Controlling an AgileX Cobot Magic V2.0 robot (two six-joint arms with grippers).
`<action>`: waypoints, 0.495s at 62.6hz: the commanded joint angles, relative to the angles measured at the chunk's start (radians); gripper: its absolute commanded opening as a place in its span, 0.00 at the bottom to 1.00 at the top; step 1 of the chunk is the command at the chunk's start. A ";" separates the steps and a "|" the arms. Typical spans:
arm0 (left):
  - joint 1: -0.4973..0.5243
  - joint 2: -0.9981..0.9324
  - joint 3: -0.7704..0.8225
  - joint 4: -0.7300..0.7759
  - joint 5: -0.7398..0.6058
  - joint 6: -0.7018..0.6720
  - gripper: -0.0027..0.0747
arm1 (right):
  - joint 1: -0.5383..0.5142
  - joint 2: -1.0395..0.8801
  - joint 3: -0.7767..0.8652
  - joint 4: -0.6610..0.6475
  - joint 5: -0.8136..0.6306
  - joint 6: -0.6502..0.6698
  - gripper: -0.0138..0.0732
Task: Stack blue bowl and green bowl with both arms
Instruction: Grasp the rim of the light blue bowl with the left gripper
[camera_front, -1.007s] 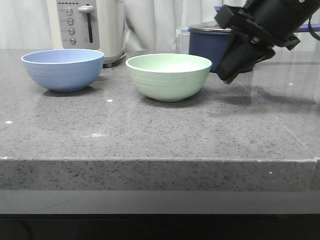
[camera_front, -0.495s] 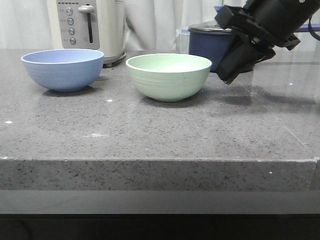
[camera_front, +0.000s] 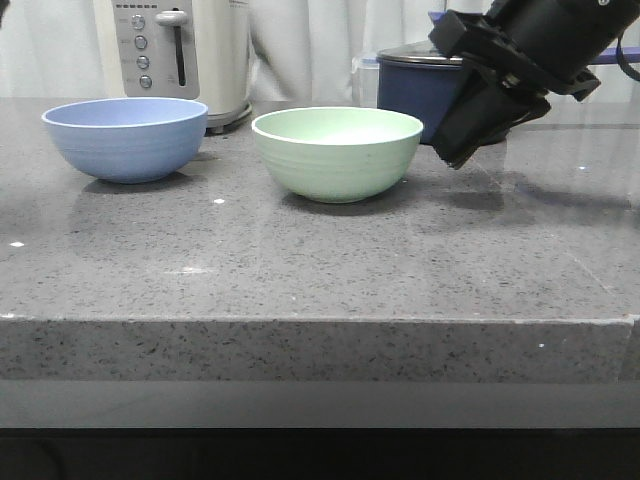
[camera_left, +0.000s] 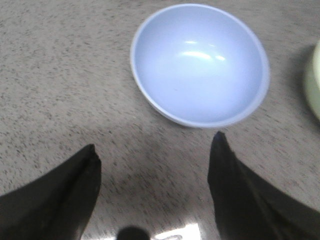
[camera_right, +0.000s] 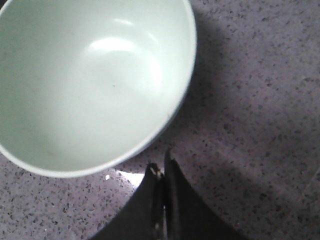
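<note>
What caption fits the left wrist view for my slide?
Open left gripper hovering over the counter just short of the empty blue bowl.

Your right gripper (camera_front: 458, 155) hangs tilted from the upper right, tips pointing down and leftward, its two fingers (camera_right: 170, 200) pressed together with no gap. Your left gripper (camera_left: 155, 155) has its fingers (camera_left: 75, 185) spread wide apart, nothing between them. In the front view it barely shows.

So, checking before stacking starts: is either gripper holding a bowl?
No. The left gripper is open above the counter; the right gripper is shut on nothing.
</note>
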 joint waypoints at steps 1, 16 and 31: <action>0.025 0.075 -0.108 -0.014 -0.020 -0.010 0.63 | -0.006 -0.036 -0.025 0.039 -0.019 -0.011 0.09; 0.034 0.293 -0.268 -0.051 0.011 -0.010 0.63 | -0.006 -0.036 -0.025 0.039 -0.019 -0.011 0.09; 0.034 0.428 -0.367 -0.103 0.003 -0.010 0.63 | -0.006 -0.036 -0.025 0.039 -0.019 -0.011 0.09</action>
